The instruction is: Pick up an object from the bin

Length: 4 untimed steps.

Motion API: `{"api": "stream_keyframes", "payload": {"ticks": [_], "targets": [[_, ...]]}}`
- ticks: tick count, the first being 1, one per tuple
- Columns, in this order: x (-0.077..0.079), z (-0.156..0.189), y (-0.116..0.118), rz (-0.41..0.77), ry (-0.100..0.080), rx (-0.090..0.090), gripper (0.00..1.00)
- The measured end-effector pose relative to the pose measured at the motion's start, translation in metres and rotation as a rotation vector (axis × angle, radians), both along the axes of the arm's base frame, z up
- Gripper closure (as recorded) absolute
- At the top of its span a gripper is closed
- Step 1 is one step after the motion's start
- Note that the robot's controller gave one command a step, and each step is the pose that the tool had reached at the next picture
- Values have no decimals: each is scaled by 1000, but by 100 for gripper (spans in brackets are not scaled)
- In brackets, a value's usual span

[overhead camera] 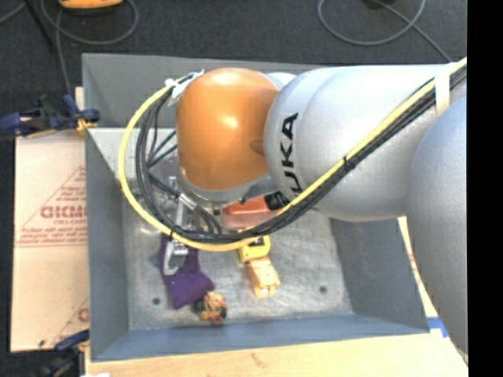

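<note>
1. The gripper (174, 251) is seen low in the bin (346, 289), under the orange wrist cover (224, 128), above the left part of the floor. It is mostly hidden by the wrist, so it cannot be told if it is apart or together.
2. A purple, soft-looking thing (187, 286) lies just below the gripper, near the front wall. It is judged to be the thing to be picked.
3. A small many-coloured thing (211, 308) lies just beside its lower corner, and a yellow block toy (262, 276) lies apart to the right.
4. For a good grasp, the gripper should be centred over the thick middle of the purple thing, not its thin edge.
5. The lift should be made straight up, so that the many-coloured neighbour is not dragged along.
</note>
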<state>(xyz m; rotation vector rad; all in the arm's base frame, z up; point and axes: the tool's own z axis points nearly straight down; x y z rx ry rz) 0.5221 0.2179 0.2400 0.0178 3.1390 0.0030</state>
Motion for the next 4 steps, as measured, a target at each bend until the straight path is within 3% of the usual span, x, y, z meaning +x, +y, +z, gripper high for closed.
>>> {"api": "stream_keyframes", "payload": {"ticks": [1, 2, 3, 4], "targets": [[0, 0, 0, 0, 0, 0, 0], [16, -20, -13, 99, -8, 3, 0], [21, -90, -33, 352, -6, -3, 0], [46, -156, -38, 347, -1, -1, 100]]}}
